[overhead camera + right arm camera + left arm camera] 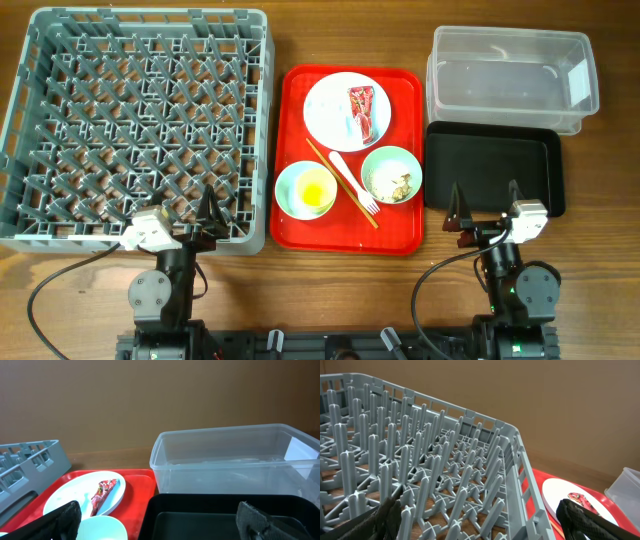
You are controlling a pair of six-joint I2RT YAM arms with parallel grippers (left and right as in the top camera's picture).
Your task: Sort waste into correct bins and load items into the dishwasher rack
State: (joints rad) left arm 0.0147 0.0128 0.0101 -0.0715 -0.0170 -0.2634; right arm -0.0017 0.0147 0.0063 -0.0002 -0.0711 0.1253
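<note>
On the red tray, a white plate point(346, 110) holds a red-and-white wrapper point(364, 110); both also show in the right wrist view point(85, 492) point(104, 490). One pale bowl point(392, 174) holds beige crumbs point(402, 185). The other bowl point(305, 190) holds a yellow cup point(315, 188). A white fork point(354, 184) and a wooden stick point(340, 182) lie between the bowls. The grey dishwasher rack point(140, 130) is at the left. The clear tub point(510, 75) and black tray point(495, 168) are at the right. My left gripper point(205, 218) is open over the rack's near edge. My right gripper point(487, 210) is open over the black tray's near edge.
The red serving tray point(348, 240) sits between the rack and the bins. Bare wooden table runs along the front, where both arm bases and their cables stand. A brown wall lies behind the table.
</note>
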